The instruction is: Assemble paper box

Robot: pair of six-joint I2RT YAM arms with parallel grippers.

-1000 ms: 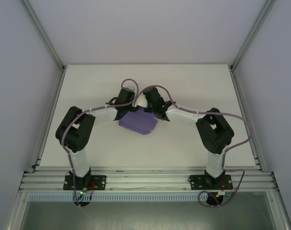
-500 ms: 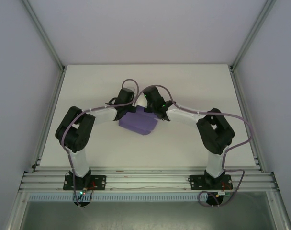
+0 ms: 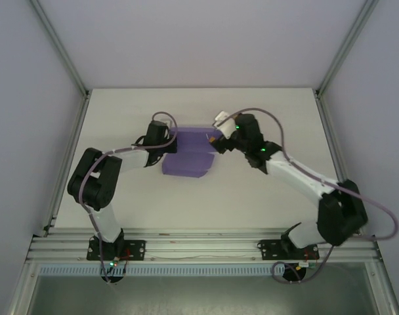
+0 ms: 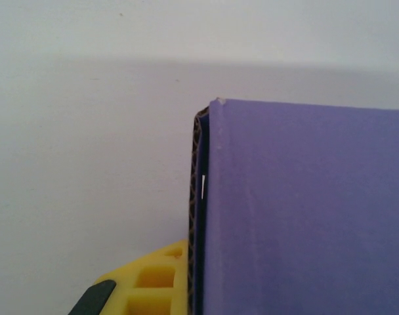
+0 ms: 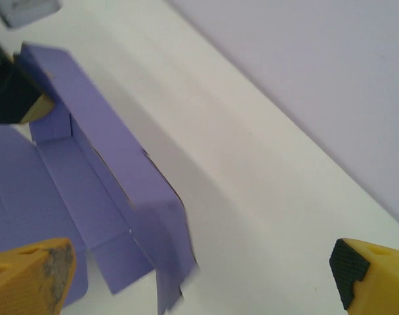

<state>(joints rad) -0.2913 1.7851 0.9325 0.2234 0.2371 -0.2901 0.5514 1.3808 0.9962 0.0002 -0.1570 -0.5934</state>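
Mid-assembly on the bench (image 3: 265, 190): the box (image 3: 189, 161) lies partly folded at the centre, between the two arms. Its flat panels are spread toward the robot and one long wall (image 5: 114, 157) is raised along the far edge. The left tool (image 3: 170, 144) is clamped shut on the left end of that wall. Its wrist view shows the purple card and corrugated edge pressed against a yellow finger (image 4: 153, 285).

The right tool (image 3: 218, 141) hangs at the box's far right corner with its jaws spread wide and nothing between them. From that wrist, the wall runs lengthwise away to the upper left, and its free near end sits just inside the left fingertip (image 5: 32, 275). The gap ahead opens mostly onto bare bench, so the box lies to the tool's left rather than between its pads.

The right arm is the nearer one to this loose end and its drooping flap (image 5: 170, 262). Any next fold there probably calls for a shift leftward, with the jaws lined up across the wall's thin edge. Nothing else stands on the bench. The only likely obstacle is the left tool itself, which holds the opposite corner.
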